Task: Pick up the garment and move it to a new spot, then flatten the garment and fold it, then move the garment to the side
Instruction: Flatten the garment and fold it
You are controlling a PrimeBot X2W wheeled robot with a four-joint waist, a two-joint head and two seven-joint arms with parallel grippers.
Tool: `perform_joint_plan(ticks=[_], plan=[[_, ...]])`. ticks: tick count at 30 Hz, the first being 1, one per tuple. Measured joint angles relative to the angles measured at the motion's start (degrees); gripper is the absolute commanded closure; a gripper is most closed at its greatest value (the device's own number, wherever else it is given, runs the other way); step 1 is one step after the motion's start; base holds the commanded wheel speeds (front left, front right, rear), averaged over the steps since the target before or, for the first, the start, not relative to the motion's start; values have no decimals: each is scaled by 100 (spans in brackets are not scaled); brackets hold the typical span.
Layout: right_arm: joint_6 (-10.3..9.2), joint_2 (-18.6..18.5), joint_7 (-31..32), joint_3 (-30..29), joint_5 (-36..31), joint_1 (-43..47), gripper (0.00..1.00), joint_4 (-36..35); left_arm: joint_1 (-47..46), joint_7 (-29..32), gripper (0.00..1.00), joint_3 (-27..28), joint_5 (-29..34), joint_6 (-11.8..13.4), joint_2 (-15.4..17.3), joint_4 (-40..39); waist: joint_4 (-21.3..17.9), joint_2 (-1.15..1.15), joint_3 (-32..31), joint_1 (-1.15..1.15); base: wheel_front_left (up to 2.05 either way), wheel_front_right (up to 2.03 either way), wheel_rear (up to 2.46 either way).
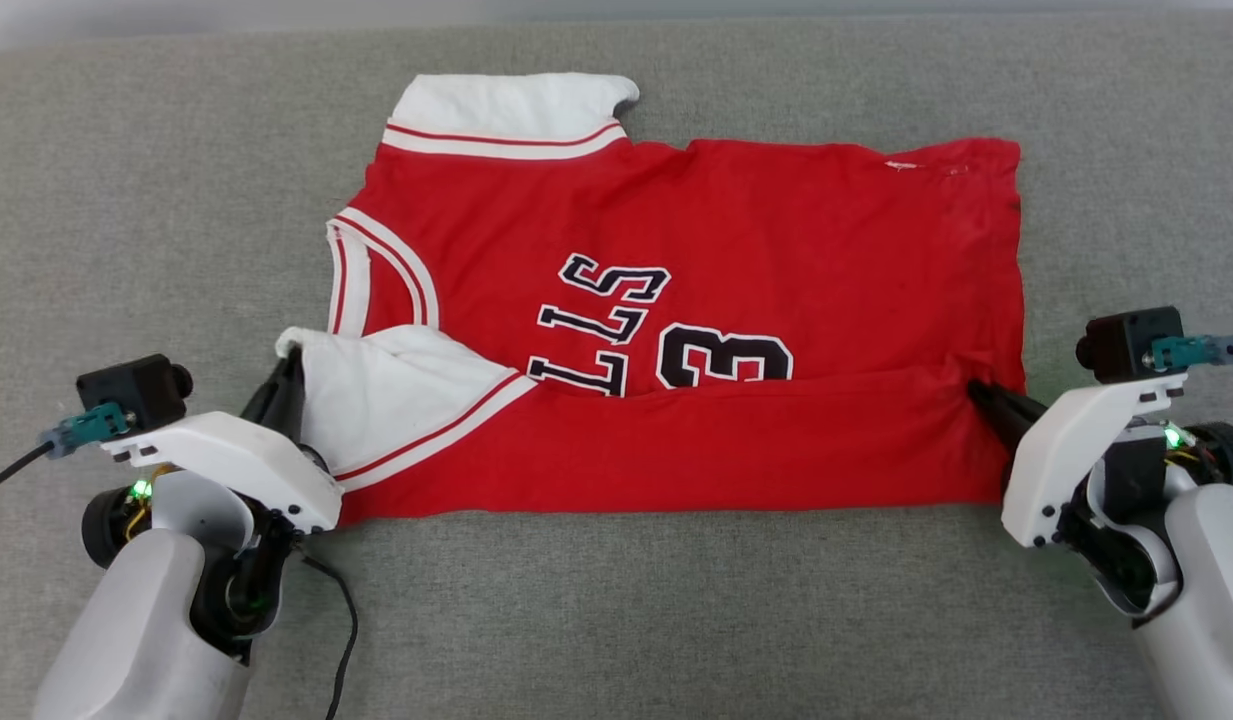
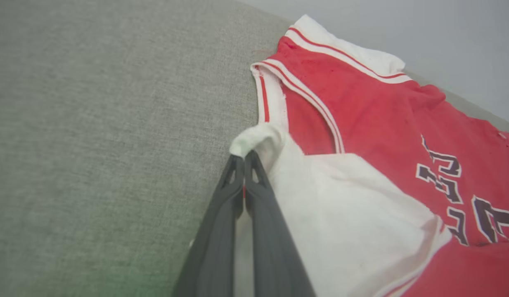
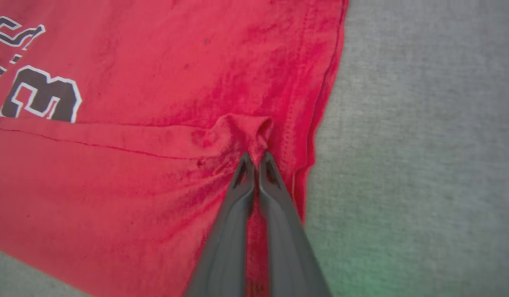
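Observation:
The garment point(image 1: 696, 250), a red jersey with white sleeves and black lettering, lies spread on the grey surface with its collar to the left. Its near long edge is folded over the front and hides part of the lettering. My left gripper point(image 1: 288, 362) is shut on the tip of the near white sleeve point(image 2: 254, 142), which lies folded over the red body. My right gripper point(image 1: 979, 392) is shut on a pinch of red cloth point(image 3: 248, 132) at the folded edge near the hem. The far sleeve point(image 1: 506, 105) lies flat at the top.
A grey woven surface point(image 1: 616, 610) runs all around the jersey. A black cable point(image 1: 341, 620) hangs beside my left forearm. A pale wall point(image 2: 444, 37) rises behind the far edge.

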Motion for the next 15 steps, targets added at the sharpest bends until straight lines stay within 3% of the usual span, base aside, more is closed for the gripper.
perform_joint_plan(ticks=[1, 2, 3, 4, 5, 10, 15], plan=[[0, 9, -78, 43, 38, -63, 0, 97, -71, 47, 76, -20, -46, -71, -22, 181, -10, 0, 28, 0, 0, 0, 0], [0, 26, -153, 102, 80, -110, 0, 179, -134, 99, 76, -22, -99, -141, -42, 393, -31, 0, 40, 0, 0, 0, 0], [0, 35, -245, 165, 101, -129, 0, 260, -187, 104, 28, -21, -151, -200, -60, 550, -55, 0, 41, 0, 0, 0, 0], [4, 42, -338, 250, 137, -155, 0, 307, -243, 98, 28, -10, -174, -256, -73, 706, -76, 0, 33, 0, 0, 0, 0], [5, 73, -456, 326, 189, -160, 0, 342, -303, 97, 0, -10, -199, -300, -77, 845, -97, 0, 14, -1, 0, 0, 0], [2, 25, -1277, 602, 229, -38, 0, 402, -420, 44, 0, 43, -298, -514, -20, 1337, -192, 0, -165, -1, 0, 0, 0], [0, -1, -2350, 501, 94, 239, 0, 219, -391, 202, 0, 53, -342, -661, 244, 1523, -261, 0, -464, -1, 0, 0, 0]])
